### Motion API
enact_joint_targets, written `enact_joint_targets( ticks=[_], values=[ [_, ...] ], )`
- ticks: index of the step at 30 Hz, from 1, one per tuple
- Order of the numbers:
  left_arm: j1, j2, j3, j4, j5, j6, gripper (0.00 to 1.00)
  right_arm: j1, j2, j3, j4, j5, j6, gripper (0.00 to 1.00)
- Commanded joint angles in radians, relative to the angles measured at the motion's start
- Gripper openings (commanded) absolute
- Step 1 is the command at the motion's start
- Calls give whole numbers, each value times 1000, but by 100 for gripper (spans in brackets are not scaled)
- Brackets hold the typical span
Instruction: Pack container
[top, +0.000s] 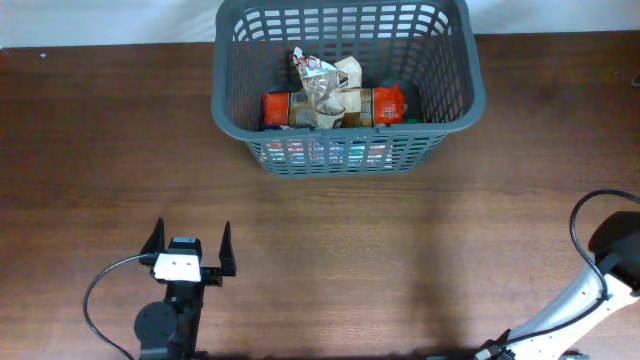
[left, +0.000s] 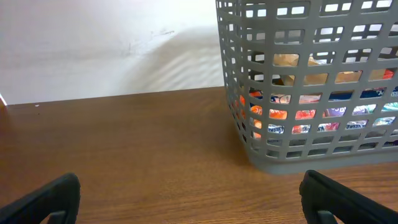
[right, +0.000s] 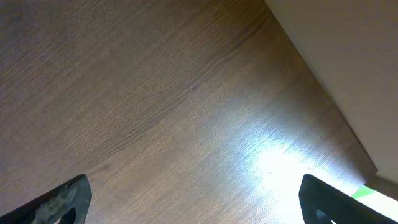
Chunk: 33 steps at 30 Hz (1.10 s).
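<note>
The container, a large dark grey lattice basket (top: 345, 140), stands at the back middle of the table and holds several grocery packets (top: 335, 105) in orange, white and blue. It also shows at the right of the left wrist view (left: 311, 149), with packets visible through its slots. My left gripper (top: 190, 245) is open and empty at the front left, well short of the basket; in its own view (left: 189, 202) the fingers are spread wide over bare wood. My right arm (top: 610, 270) is at the front right edge; its gripper (right: 193, 202) is open and empty over bare table.
The brown wooden table (top: 100, 150) spreads around the basket. A white wall (left: 106, 43) runs behind the table's far edge. In the right wrist view the table's edge (right: 323, 99) runs diagonally at the upper right, with a bright glare patch on the wood.
</note>
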Motion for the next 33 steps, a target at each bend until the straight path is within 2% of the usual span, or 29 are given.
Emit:
enact_joint_targets(
  ticks=[1,33],
  values=[
    [6,-10,-6,-4,-11,16,99,-6,-4,-3,1,-2,12,99],
    [6,-10,-6,-4,-11,16,99,-3,-22,-3,69,22,-26,99]
  ],
)
